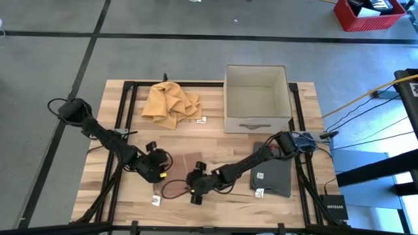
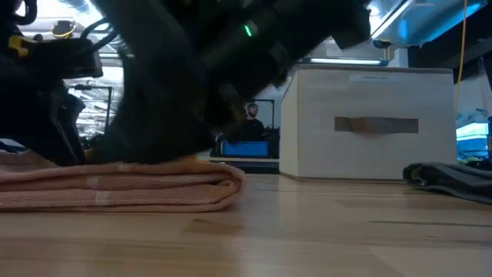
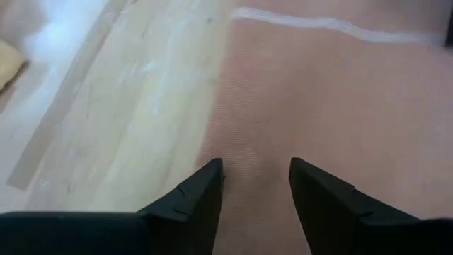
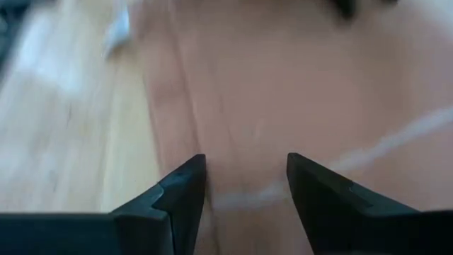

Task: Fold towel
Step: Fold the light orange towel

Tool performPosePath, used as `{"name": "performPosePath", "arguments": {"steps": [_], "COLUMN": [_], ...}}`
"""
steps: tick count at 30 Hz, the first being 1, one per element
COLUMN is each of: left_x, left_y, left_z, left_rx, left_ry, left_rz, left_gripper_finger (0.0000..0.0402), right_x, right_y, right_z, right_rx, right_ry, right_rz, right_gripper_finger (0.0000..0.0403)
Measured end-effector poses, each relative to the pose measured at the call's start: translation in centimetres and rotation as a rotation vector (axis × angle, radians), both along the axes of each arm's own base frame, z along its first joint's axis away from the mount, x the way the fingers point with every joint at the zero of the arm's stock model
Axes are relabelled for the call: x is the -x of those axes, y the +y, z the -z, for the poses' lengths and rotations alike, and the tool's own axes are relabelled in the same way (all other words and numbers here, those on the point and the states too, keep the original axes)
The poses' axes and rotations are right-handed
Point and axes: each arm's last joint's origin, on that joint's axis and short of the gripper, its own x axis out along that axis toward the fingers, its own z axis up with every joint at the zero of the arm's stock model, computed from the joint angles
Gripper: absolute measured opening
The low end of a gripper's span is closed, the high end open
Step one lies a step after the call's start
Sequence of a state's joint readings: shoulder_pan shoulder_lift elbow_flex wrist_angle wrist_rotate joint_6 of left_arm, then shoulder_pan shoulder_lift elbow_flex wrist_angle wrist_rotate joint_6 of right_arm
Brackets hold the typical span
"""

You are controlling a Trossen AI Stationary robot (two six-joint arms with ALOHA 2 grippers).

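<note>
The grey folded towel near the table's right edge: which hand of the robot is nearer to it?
The right hand is nearer, a little to the left of the grey folded towel. The left hand is farther left, across the pink towel.

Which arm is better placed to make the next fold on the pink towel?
It's close. Both the left gripper and the right gripper hover open over the pink towel. Probably the left: it sits at the towel's edge, ready to pinch.

arms: dark, jointed | cables: black | led: green | fingers (image 3: 191,202): dark, wedge-shaped
</note>
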State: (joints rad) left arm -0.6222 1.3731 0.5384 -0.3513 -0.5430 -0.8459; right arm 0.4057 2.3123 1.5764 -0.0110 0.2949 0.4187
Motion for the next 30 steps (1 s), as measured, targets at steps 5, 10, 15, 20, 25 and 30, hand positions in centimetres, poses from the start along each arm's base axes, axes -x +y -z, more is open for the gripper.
{"name": "performPosePath", "arguments": {"steps": [5, 10, 15, 20, 25, 30], "left_x": [0.2, -0.3, -0.9, -1.3, -2.3, -2.5], "left_y": [0.7, 0.0, -0.9, -1.4, -2.2, -2.5], "left_z": [0.6, 0.6, 0.5, 0.0, -1.7, -4.1], "left_rx": [0.048, 0.241, 0.262, 0.25, 0.255, 0.252], "left_ry": [-0.002, -0.045, -0.096, -0.131, -0.146, -0.12], "left_rz": [-0.095, -0.132, -0.04, 0.036, 0.103, 0.124], "left_gripper_finger": [0.0156, 0.0156, 0.0156, 0.0156, 0.0156, 0.0156], "right_x": [0.6, 1.7, 3.5, 4.9, 3.8, 1.9], "right_y": [-0.1, -0.4, -1.1, -1.7, -1.3, -0.8], "right_z": [0.5, -0.8, -3.1, -5.0, -5.9, -5.6], "right_rx": [0.011, 0.034, 0.094, 0.133, 0.056, -0.053], "right_ry": [0.091, 0.205, 0.329, 0.405, 0.266, 0.051], "right_rz": [-0.03, -0.122, -0.15, -0.159, -0.119, 0.05], "right_gripper_finger": [0.0202, 0.0202, 0.0202, 0.0202, 0.0202, 0.0202]}}
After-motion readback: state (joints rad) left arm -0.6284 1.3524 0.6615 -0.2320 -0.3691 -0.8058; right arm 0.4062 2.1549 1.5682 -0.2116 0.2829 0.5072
